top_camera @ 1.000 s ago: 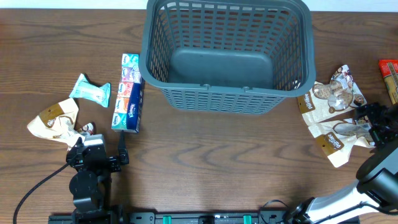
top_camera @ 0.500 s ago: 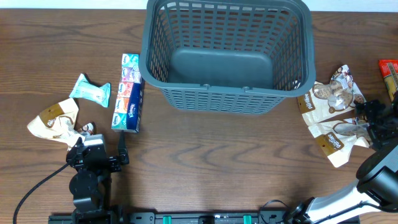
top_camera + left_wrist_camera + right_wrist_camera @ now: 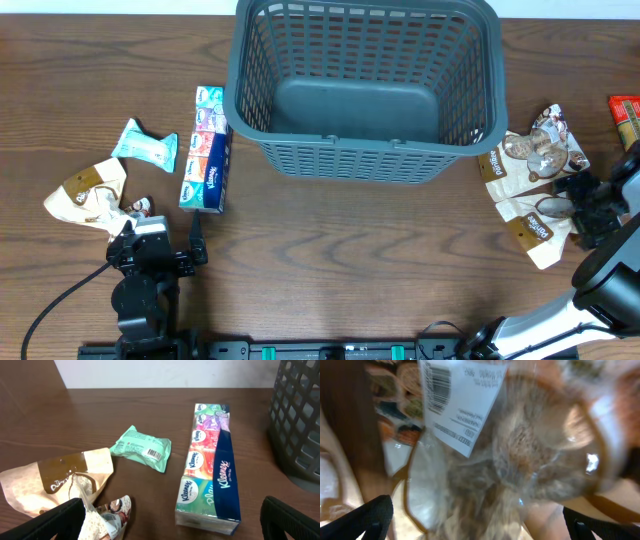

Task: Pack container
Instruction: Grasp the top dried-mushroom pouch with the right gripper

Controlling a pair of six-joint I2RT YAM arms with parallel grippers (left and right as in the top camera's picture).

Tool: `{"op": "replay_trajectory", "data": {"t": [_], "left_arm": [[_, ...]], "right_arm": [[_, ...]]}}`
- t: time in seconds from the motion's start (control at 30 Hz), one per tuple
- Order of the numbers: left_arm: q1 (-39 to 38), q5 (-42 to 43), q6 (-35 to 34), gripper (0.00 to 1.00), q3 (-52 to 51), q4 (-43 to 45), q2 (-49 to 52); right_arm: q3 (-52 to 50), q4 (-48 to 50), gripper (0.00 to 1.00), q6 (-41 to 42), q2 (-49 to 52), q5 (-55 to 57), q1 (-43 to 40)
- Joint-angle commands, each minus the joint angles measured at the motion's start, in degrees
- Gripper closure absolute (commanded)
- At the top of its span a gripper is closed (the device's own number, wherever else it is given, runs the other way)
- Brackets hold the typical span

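The container, a large dark grey lattice basket [image 3: 350, 160], stands empty at the back centre; its wall shows at the right of the left wrist view [image 3: 300, 415]. Two beige snack bags [image 3: 535, 150] [image 3: 540, 228] lie to its right. My right gripper [image 3: 585, 208] is open just over the nearer bag, whose clear window and barcode label fill the right wrist view [image 3: 510, 450] between the fingers [image 3: 487, 522]. My left gripper [image 3: 160, 235] is open and empty [image 3: 170, 525] near the front left. A Kleenex tissue pack [image 3: 210, 470] lies ahead of it.
A mint green packet [image 3: 145, 145] and a crumpled beige snack bag [image 3: 88, 192] lie at the left, both also in the left wrist view [image 3: 142, 447] [image 3: 60, 480]. A red packet [image 3: 627, 120] sits at the right edge.
My right gripper has shifted slightly left and closer onto the nearer beige snack bag. The left arm and the other objects have not moved.
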Motion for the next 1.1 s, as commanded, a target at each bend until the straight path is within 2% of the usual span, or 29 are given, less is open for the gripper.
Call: {"op": "replay_trajectory", "data": {"t": [0.0, 0.17, 0.23, 0.27, 0.43, 0.47, 0.63, 1.07], "left_arm": [[0.3, 0.4, 0.1, 0.02, -0.9, -1.2, -0.3], [0.3, 0.4, 0.1, 0.01, -0.9, -1.2, -0.3], [0.3, 0.4, 0.1, 0.01, -0.9, -1.2, -0.3], [0.3, 0.4, 0.1, 0.02, -0.9, -1.2, -0.3], [0.3, 0.4, 0.1, 0.01, -0.9, -1.3, -0.3], [0.3, 0.4, 0.1, 0.01, -0.9, -1.3, -0.3], [0.3, 0.4, 0.1, 0.01, -0.9, -1.2, -0.3], [0.3, 0.4, 0.1, 0.01, -0.9, -1.2, -0.3]], "right_arm": [[-2.2, 1.7, 0.01, 0.6, -0.5, -1.6, 0.6], [-3.0, 2.9, 0.01, 0.6, -0.5, -1.7, 0.6], [-3.0, 2.9, 0.11, 0.6, -0.5, -1.7, 0.6], [-3.0, 2.9, 0.12, 0.6, -0.5, -1.7, 0.6], [-3.0, 2.8, 0.12, 0.6, -0.5, -1.7, 0.6], [-3.0, 2.8, 0.21, 0.6, -0.5, -1.7, 0.6], [-3.0, 2.7, 0.99, 0.6, -0.4, -1.7, 0.6], [-1.5, 2.1, 0.98, -1.4, -4.2, -4.4, 1.2]]}}
